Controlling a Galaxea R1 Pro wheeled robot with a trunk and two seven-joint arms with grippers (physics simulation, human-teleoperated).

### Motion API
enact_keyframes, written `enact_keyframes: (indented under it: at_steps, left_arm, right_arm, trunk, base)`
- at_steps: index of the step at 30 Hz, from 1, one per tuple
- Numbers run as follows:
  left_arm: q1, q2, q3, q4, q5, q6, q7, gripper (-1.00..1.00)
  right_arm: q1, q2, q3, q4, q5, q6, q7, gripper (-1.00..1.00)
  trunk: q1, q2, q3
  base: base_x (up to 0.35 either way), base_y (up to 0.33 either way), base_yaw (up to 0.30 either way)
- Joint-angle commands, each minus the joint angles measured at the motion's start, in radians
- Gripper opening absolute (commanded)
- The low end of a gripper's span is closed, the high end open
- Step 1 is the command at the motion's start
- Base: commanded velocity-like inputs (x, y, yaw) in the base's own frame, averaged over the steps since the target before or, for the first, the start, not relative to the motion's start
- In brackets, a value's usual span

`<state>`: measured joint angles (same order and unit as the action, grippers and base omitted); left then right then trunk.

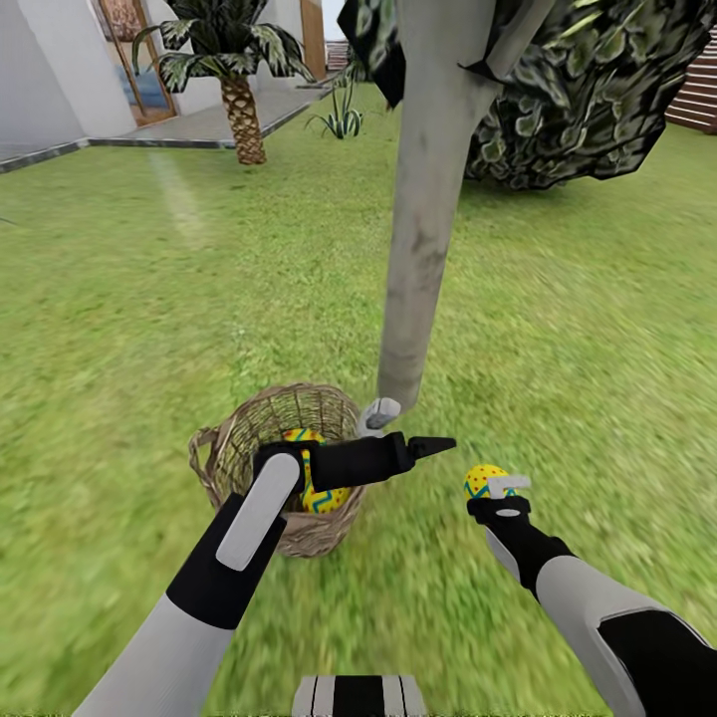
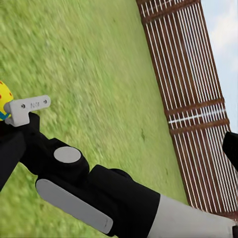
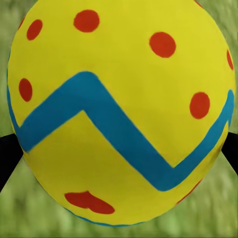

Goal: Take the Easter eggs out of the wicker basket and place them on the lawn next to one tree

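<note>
The wicker basket (image 1: 239, 448) stands on the lawn (image 1: 149, 329) just left of the pale grey tree (image 1: 423, 219) trunk. My left forearm crosses the basket; yellow egg surface with blue zigzags (image 1: 327, 498) shows in it, how many I cannot tell. Past the rim, near the trunk's base, my left gripper (image 1: 408, 430) is shut and empty. Right of the trunk, my right gripper (image 1: 495, 488) is shut on an Easter egg (image 1: 483, 480), just above the grass. That egg (image 3: 119, 109), yellow with red dots, sits between the black fingers (image 3: 6, 158). It also shows as the egg (image 2: 4, 99) on my right arm.
A scaly-trunked palm (image 1: 242, 110) stands far left by a grey paved path (image 1: 199, 127) and the white house (image 1: 45, 75). Dark foliage (image 1: 588, 100) hangs behind the trunk. A brown slatted fence (image 2: 191, 94) runs along the right. Open grass lies all around.
</note>
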<state>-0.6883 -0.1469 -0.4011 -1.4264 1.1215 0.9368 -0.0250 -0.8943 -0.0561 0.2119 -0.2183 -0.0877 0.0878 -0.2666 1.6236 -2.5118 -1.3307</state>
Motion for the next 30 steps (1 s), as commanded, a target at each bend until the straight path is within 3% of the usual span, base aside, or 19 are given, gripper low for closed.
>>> enact_keyframes:
  at_steps: [1, 6, 9, 11, 27, 30]
  left_arm:
    - [0.0, 0.0, 0.001, 0.0, -0.002, 0.004, -0.003, 1.0]
    - [0.0, 0.0, -0.001, 0.0, 0.003, 0.004, -0.003, 1.0]
    - [0.0, 0.001, -0.001, 0.0, 0.055, 0.004, -0.003, 1.0]
    - [0.0, 0.001, -0.001, 0.001, 0.064, 0.004, -0.003, 1.0]
    - [0.0, 0.001, -0.002, 0.001, 0.066, 0.004, -0.003, 1.0]
    - [0.0, 0.001, -0.002, 0.001, 0.066, 0.004, -0.003, 1.0]
  right_arm:
    - [0.0, -0.001, 0.009, -0.002, -0.009, 0.006, -0.006, -1.0]
    - [0.0, -0.002, 0.006, -0.003, -0.009, 0.006, -0.016, -1.0]
    - [0.0, -0.002, 0.006, -0.003, -0.009, 0.004, -0.018, -1.0]
    - [0.0, -0.002, 0.005, -0.004, -0.009, 0.004, -0.02, -1.0]
    - [-0.001, -0.002, 0.005, -0.013, -0.009, -0.021, -0.065, -1.0]
    - [0.0, -0.001, 0.007, -0.012, -0.009, -0.064, -0.065, -1.0]
  trunk:
    - [0.0, -0.001, -0.005]
    - [0.002, -0.002, -0.024]
    - [0.004, -0.002, -0.036]
    - [0.005, -0.003, -0.043]
    - [0.012, -0.007, -0.105]
    - [0.013, -0.007, -0.117]
  base:
    - [0.0, 0.0, 0.0]
    - [0.0, 0.0, 0.0]
    - [0.0, 0.0, 0.0]
    - [0.0, 0.0, 0.0]
    - [0.0, 0.0, 0.0]
    - [0.0, 0.0, 0.0]
